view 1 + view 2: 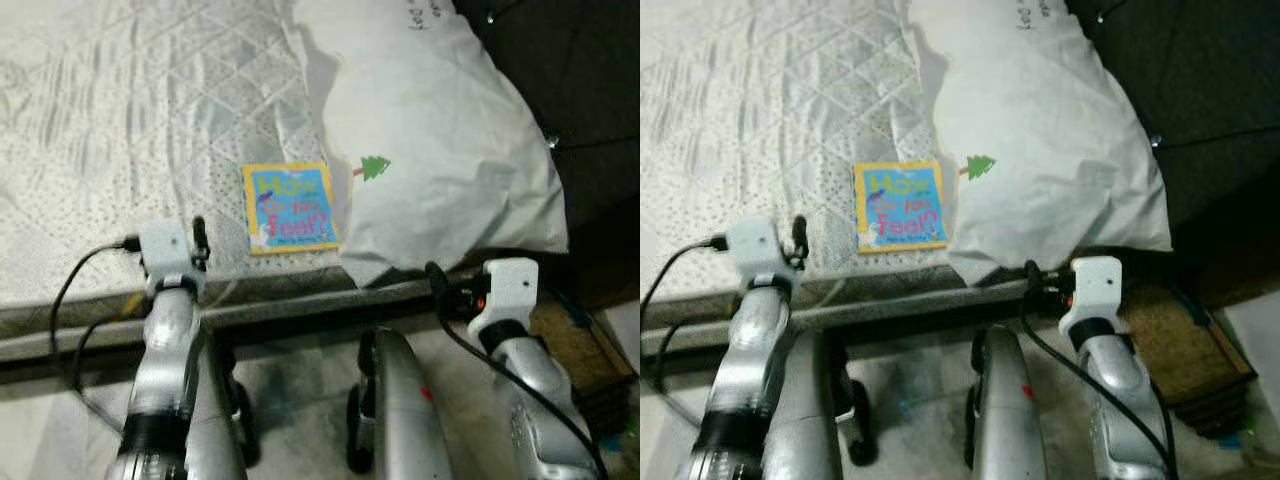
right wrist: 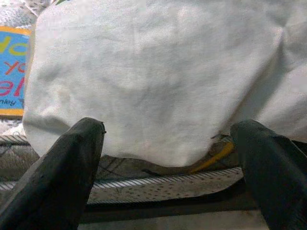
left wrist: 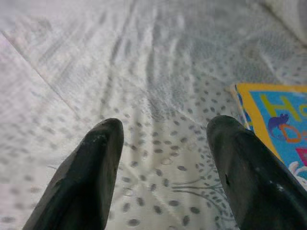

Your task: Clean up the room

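While both fingers gape empty, book (image 1: 290, 208) just beside left fingers (image 3: 242, 167)

dim indoor light, soft focus throughout.
washed-out glare on mattress (image 1: 120, 120) and pillow (image 1: 440, 140); deep shadow at right; blurred black fingers (image 3: 86, 182) close to lens; grainy overall.
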`<state>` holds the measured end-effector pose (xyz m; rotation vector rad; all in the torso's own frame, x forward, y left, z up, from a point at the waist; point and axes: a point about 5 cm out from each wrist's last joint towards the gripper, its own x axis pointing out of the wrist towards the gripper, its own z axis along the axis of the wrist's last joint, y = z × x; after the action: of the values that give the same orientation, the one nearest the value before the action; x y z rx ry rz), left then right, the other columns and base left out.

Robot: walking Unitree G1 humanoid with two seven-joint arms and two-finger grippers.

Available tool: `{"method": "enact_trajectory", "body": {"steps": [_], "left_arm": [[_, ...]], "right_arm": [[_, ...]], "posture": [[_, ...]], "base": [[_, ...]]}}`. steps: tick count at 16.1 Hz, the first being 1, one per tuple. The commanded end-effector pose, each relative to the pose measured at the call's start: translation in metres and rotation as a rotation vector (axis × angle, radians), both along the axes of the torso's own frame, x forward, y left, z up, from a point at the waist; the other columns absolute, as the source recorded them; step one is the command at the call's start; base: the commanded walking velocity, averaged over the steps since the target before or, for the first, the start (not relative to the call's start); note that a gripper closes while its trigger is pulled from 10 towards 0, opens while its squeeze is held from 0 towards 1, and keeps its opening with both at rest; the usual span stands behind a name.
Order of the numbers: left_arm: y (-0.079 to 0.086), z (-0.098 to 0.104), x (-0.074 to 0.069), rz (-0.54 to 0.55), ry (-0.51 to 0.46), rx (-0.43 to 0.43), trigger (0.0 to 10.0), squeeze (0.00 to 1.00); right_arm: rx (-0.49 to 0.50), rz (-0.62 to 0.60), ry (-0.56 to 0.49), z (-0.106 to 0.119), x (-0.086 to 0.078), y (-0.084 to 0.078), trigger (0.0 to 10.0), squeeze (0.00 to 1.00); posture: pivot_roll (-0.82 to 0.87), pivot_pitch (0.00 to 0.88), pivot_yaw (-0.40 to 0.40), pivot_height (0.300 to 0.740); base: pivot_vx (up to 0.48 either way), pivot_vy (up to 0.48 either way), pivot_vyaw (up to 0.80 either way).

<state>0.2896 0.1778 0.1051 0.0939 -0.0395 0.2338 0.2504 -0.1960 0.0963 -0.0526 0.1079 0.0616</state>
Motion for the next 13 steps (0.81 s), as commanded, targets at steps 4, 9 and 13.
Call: {"method": "enact_trajectory", "body": {"steps": [4, 9, 13], "left_arm": [[-0.001, 0.004, -0.021, -0.068, -0.02, 0.082, 10.0, 0.0], [0.002, 0.004, -0.018, -0.038, 0.002, 0.117, 10.0, 0.0], [-0.007, 0.002, 0.001, -0.107, 0.006, 0.082, 10.0, 0.0]], "right_arm": [[0.113, 0.031, -0.056, 0.0, 0.01, 0.016, 10.0, 0.0], [0.171, 0.06, -0.12, 0.011, 0.037, 0.033, 10.0, 0.0], [0.187, 0.058, -0.13, 0.009, 0.047, 0.04, 10.0, 0.0]], "posture": [[-0.05, 0.086, -0.002, 0.587], [-0.02, 0.0, 0.002, 0.646], [-0.03, 0.0, 0.014, 0.675]], "base": [[0.0, 0.0, 0.0], [0.0, 0.0, 0.0], [0.0, 0.0, 0.0]]}}
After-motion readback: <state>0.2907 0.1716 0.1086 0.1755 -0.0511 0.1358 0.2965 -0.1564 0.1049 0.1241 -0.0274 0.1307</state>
